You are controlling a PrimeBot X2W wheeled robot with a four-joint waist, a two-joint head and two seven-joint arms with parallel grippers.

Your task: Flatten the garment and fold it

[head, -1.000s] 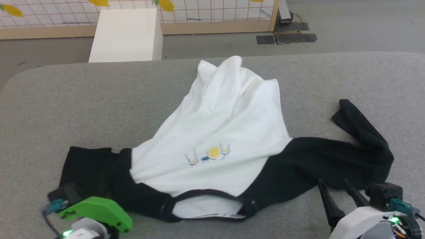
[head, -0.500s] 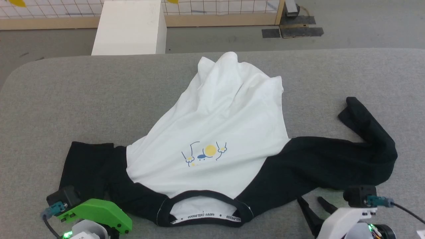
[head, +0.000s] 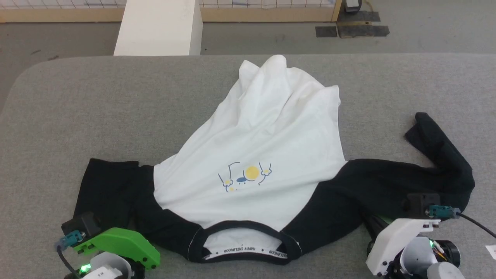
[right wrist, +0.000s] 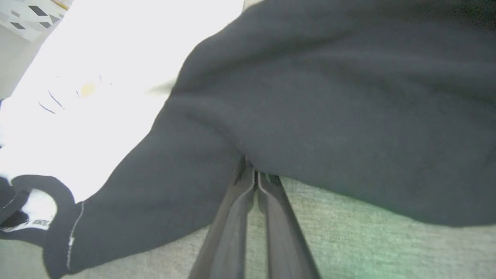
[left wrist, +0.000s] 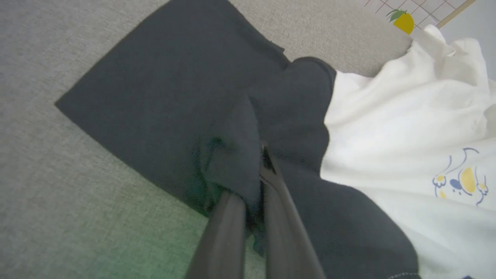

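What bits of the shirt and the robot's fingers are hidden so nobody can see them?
- Left gripper tips: left wrist view, buried in a fold of the garment's black sleeve.
- Right gripper tips: right wrist view, tucked under the other sleeve.
- Chest print: right wrist view, washed out by glare.
- Bottom hem: head view, bunched into folds at the far end.

One garment [head: 263, 128], two end effectors [left wrist: 260, 170] [right wrist: 252, 174], one table [head: 77, 97]

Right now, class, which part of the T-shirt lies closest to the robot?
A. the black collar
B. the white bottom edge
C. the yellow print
A: in the head view the T-shirt's black collar sits lowest, nearest the robot, with the yellow print beyond it.
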